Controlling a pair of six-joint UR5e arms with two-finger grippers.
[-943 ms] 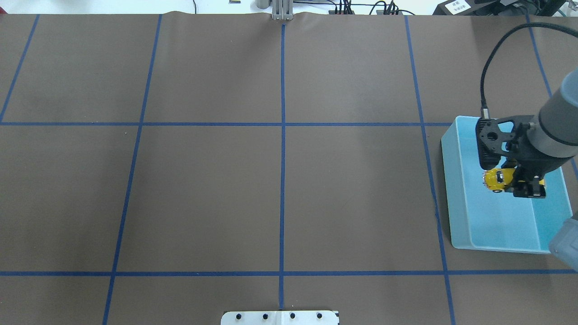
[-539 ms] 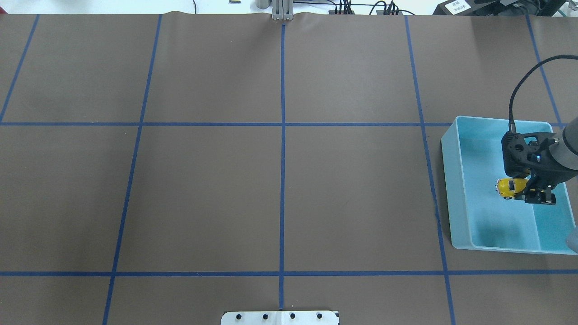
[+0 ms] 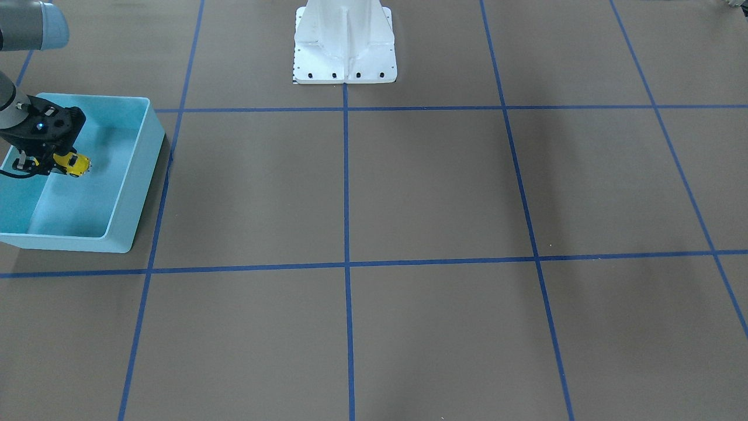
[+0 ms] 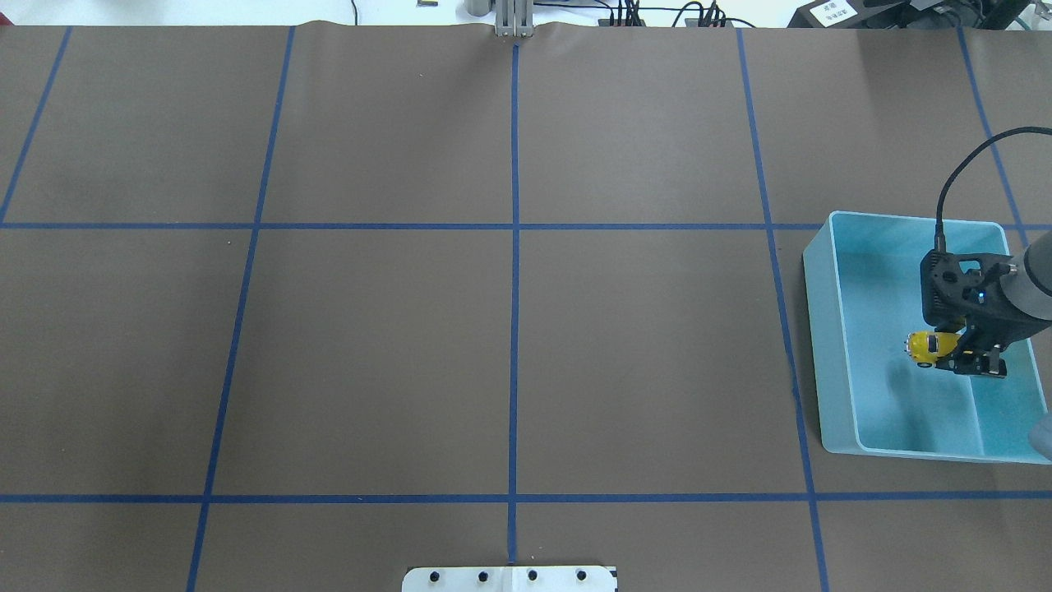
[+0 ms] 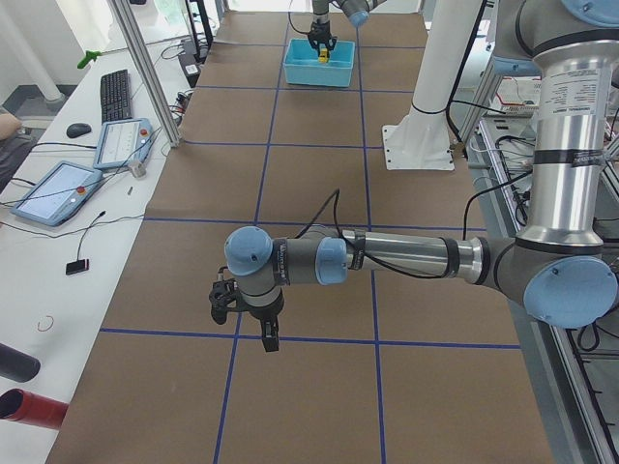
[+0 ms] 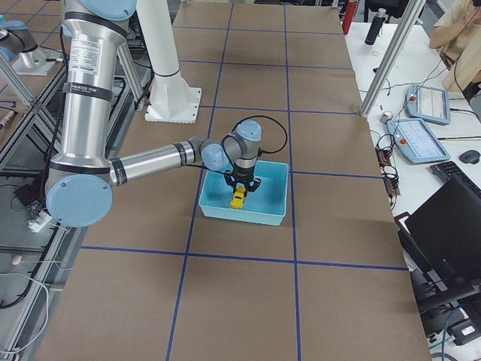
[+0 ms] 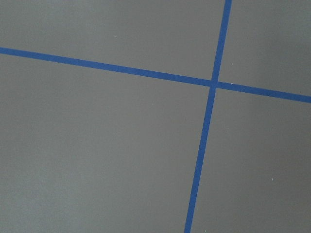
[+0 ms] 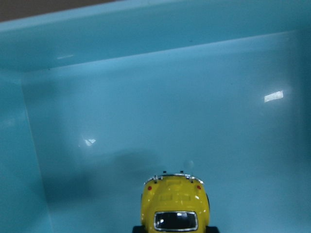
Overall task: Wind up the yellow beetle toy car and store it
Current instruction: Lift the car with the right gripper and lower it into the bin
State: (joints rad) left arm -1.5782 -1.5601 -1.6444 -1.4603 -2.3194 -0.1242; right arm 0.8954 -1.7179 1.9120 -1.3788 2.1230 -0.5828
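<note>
The yellow beetle toy car (image 4: 922,346) is held in my right gripper (image 4: 942,352), which is shut on it inside the light blue bin (image 4: 815,329). The car is held level, low over the bin's floor, and I cannot tell if it touches. The right wrist view shows the car's rear (image 8: 176,204) over the bin floor (image 8: 146,121). It also shows in the front view (image 3: 76,164) and the right side view (image 6: 238,198). My left gripper (image 5: 247,329) hangs over bare table far from the bin. It is wide open.
The bin stands at the table's right end in the overhead view. Blue tape lines (image 4: 514,247) grid the brown table cover. The white robot base (image 3: 345,52) stands at the table's near edge. Monitors and pendants (image 5: 58,188) lie off the table.
My right gripper has gone down into the bin with the car, shifting right in the overhead view. The car stays in its grip.
</note>
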